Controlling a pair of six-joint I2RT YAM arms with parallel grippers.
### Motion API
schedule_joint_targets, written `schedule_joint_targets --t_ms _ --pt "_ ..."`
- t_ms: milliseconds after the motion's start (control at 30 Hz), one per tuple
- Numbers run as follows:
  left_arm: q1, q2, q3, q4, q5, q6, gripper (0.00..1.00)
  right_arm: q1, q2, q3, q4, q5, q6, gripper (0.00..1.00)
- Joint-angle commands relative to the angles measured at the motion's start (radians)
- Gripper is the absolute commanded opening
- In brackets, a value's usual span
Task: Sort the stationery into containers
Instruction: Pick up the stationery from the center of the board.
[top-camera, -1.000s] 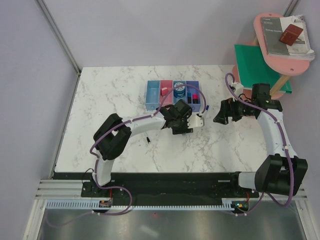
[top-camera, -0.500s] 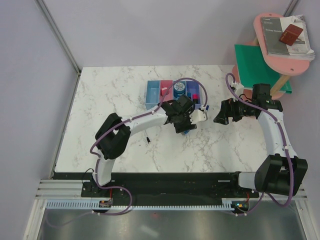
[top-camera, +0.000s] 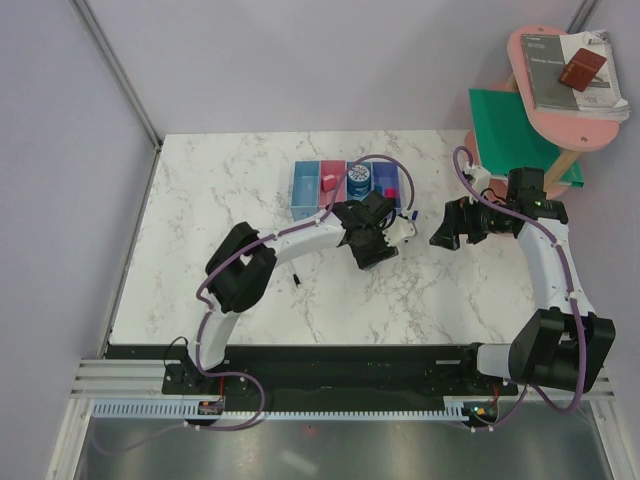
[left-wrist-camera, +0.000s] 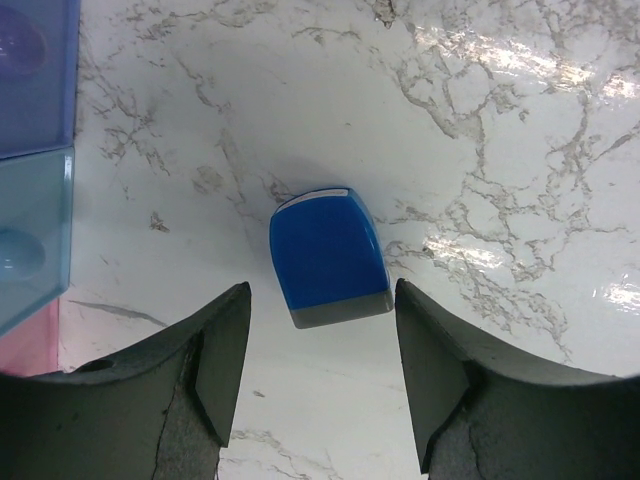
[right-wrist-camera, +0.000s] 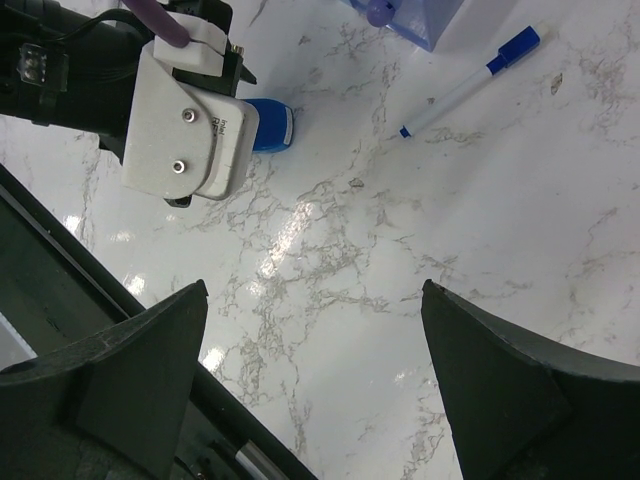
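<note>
Overhead first: the containers (top-camera: 306, 190) sit in a row by the far edge of the surface (top-camera: 200, 230), about midway along it. Three of the four bins show something inside; the leftmost looks bare. The left end effector (top-camera: 372, 252) hangs just on the near side of that row. The right end effector (top-camera: 445, 225) waits toward the right edge, carrying nothing. A thin black pen (top-camera: 297, 279) lies left of middle, nearer the near edge, close beside the left arm.

Now the left wrist camera: a blue block (left-wrist-camera: 328, 270) lies flat on the marble right between the fingers (left-wrist-camera: 215, 370). They are spread wide and touch it on neither side, so nothing is gripped yet. The bin walls peek in along the left of this view.

The right wrist camera shows its own fingers (right-wrist-camera: 130, 380) splayed wide and empty. A blue-capped white marker (right-wrist-camera: 470, 85) lies just beside the end bin's corner, and the same block sits under the left arm.

My read: partly sorted, with the block, the marker and the pen not yet binned, and the block looks next.
</note>
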Motion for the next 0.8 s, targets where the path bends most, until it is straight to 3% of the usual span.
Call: schedule_joint_targets --t_ms 0,633,767 --pt "-0.004 0.003 0.010 -0.006 0.005 -0.061 0.67 -0.008 -0.011 0.004 0.000 -0.054 -0.031 0.95" --pt "-0.004 0.046 -0.021 -0.003 -0.012 -0.061 0.66 -0.015 -0.009 0.015 -0.006 -0.075 -0.023 0.95" --pt "-0.004 0.070 -0.016 0.007 -0.007 -0.059 0.60 -0.015 -0.007 0.018 -0.008 -0.080 -0.020 0.95"
